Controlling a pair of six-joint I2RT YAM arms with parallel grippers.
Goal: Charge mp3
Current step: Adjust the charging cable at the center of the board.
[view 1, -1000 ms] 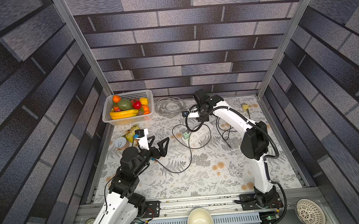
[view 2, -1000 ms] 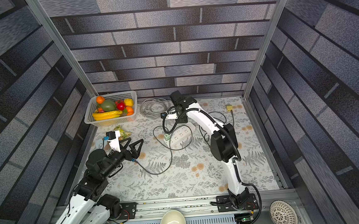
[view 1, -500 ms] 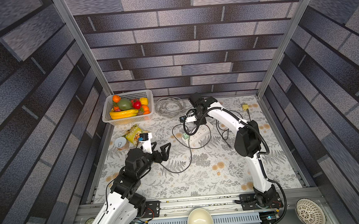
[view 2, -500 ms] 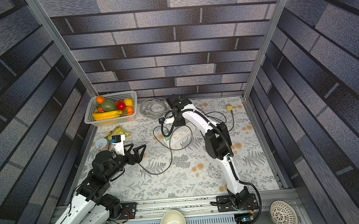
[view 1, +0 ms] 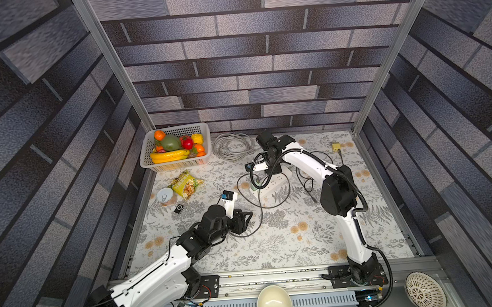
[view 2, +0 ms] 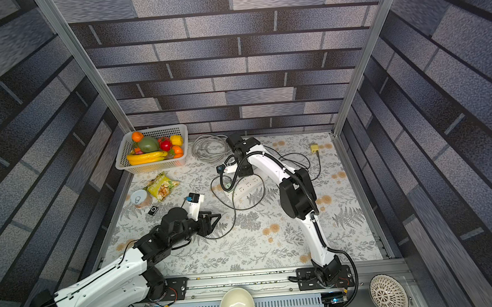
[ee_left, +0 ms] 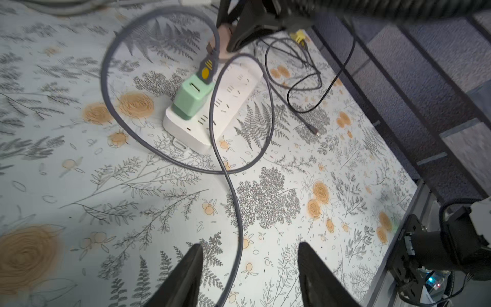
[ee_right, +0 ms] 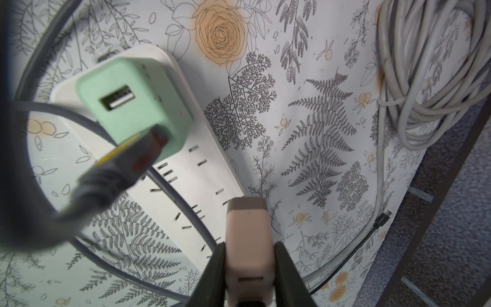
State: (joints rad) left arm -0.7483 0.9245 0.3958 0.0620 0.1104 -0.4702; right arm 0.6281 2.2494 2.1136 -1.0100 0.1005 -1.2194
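The mp3 (view 1: 179, 208) is a small black square player lying on the floral mat near the left wall, also in the other top view as the mp3 (view 2: 153, 210). My left gripper (view 1: 247, 219) hangs low to its right, open, and a grey USB cable (ee_left: 233, 191) runs between the fingers (ee_left: 190, 268) without touching them. That cable ends in a green charger (ee_right: 135, 106) plugged into the white power strip (ee_right: 202, 175). My right gripper (ee_right: 249, 249) is shut on a pale pink adapter (ee_right: 248, 226) just above the strip's far end.
A white fruit basket (view 1: 177, 165) and a coil of pale cable (view 1: 232, 146) stand at the back. A snack bag (view 1: 185, 185) and a can (view 1: 165, 195) lie beside the mp3. Thin black cables (view 1: 309, 182) with a yellow plug (view 1: 335, 146) trail right of the strip.
My left gripper has dropped and reached right over the grey cable loop, and its jaws have narrowed. The right arm has dropped slightly over the strip, still holding the adapter.
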